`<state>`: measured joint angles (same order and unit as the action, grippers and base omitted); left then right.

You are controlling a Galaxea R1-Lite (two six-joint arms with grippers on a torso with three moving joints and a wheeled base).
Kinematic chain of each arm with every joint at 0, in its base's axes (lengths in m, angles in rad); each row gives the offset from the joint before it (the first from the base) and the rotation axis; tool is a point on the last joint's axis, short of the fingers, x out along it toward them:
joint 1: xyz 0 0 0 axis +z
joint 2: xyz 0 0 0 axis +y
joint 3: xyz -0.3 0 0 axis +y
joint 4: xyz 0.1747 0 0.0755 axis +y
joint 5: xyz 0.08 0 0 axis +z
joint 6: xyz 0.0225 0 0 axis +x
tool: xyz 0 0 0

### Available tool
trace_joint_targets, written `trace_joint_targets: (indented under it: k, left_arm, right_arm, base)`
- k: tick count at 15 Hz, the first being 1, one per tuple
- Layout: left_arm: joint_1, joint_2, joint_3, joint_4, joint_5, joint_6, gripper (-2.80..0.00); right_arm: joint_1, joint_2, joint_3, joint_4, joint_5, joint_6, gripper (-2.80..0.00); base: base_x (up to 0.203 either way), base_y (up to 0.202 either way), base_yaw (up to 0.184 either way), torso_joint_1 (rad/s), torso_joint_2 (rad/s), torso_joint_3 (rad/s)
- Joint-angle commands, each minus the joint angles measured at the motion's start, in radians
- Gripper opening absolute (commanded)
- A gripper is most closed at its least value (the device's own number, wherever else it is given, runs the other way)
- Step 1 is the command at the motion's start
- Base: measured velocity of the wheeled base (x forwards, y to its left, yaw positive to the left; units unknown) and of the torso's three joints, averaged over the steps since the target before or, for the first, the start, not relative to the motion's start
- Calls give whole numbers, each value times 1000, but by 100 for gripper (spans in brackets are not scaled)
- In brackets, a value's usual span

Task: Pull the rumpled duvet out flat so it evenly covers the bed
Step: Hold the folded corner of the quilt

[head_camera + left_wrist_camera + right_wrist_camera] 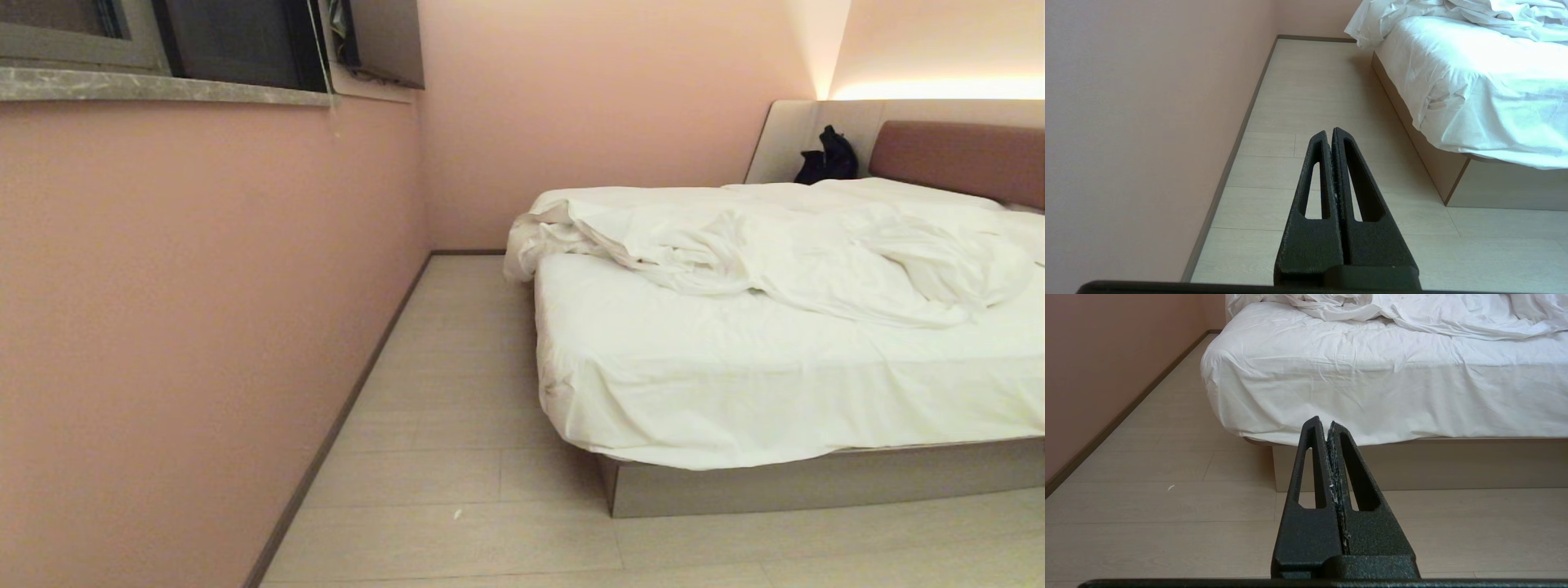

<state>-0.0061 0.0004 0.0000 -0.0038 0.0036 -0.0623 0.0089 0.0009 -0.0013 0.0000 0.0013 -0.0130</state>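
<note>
The low grey-beige platform bed (816, 482) carries a puffy, rumpled white duvet (784, 253) bunched across its middle, spilling over the far corner.

Both arms parked, both tools closed and empty.

Neither arm shows in the head view; each appears only in its own wrist view. The left tool (1332, 131) reaches straight out from its wrist, its two black fingers (1318, 171) pressed flat together along their whole length, so that only a thin seam runs between them up to the tips. Nothing is held between them. The right tool (1323, 422) is in the same pose: fingers (1312, 465) closed against each other from base to tip, nothing gripped, with a few pale flecks clinging along the seam. Both tools hang in the air and touch nothing.
</note>
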Motion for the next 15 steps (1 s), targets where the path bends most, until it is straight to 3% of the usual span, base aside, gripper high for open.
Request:
trace_joint_targets:
  k: [1, 15]
  left_arm:
    - [0, 0, 0, -1, -1, -1, -280]
    - [0, 0, 0, -2, 1, -1, -280]
  right_arm:
    - [0, 1, 0, 0, 0, -1, -280]
    - [0, 1, 0, 1, 0, 0, -280]
  base:
    - [0, 0, 0, 0, 0, 0]
    - [0, 0, 0, 0, 0, 0]
